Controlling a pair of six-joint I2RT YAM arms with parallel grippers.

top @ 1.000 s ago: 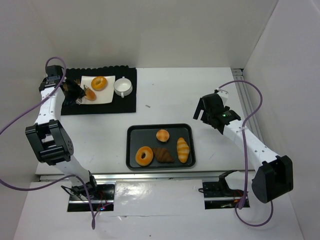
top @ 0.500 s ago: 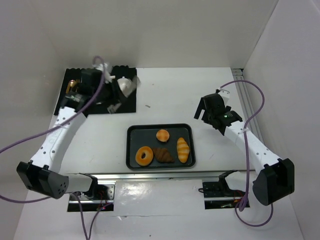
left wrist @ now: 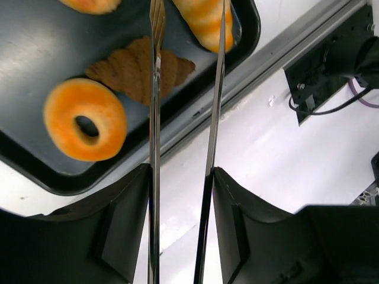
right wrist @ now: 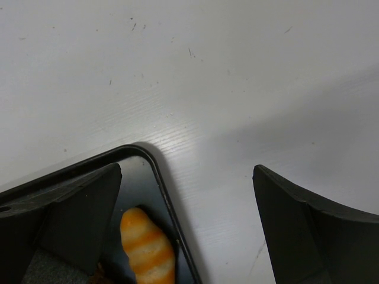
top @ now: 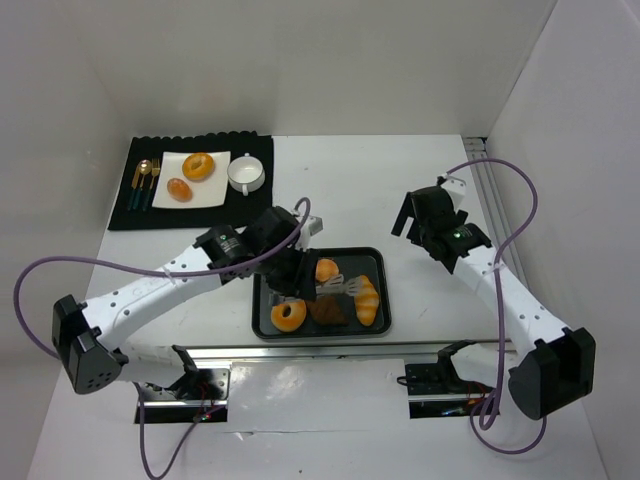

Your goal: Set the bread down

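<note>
A dark tray holds a ring doughnut, a brown croissant, a striped roll and a round bun. My left gripper hangs over the tray, shut on metal tongs. In the left wrist view the tongs' arms stand apart above the croissant and the striped roll, beside the doughnut; their tips are out of frame. My right gripper is open and empty, right of the tray over bare table, near the tray's corner.
At the back left a black mat carries a white plate with a doughnut and a small bun, a white cup and cutlery. A metal rail runs along the table's near edge.
My left arm has swung from the plate at the back left to above the tray, with the tongs in its grip. The right arm has hardly moved.
</note>
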